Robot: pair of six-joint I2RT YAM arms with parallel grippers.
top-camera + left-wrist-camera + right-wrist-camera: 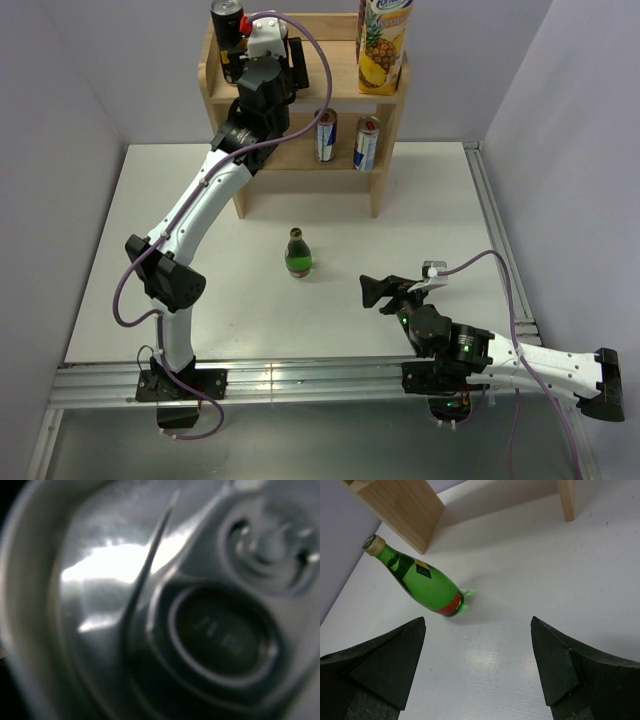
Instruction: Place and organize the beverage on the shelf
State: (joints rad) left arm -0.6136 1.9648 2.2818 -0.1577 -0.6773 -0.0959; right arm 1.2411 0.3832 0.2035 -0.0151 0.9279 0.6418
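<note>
While cans [326, 135] occupy the shelf [379, 188], bottle [298, 254] stands apart.

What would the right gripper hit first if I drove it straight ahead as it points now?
Probably the bare table, since the open right gripper angles down at it. The green bottle stands left of that line and would likely be missed, though depth is unclear.

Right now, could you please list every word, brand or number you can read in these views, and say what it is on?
Nothing reads clearly.
Juice carton: lettering at its top, too small.
Green bottle: yellow and dark label, too small.
Two cans on the shelf: print too small.
Can lid, left wrist view: embossed marks, blurred.
</note>
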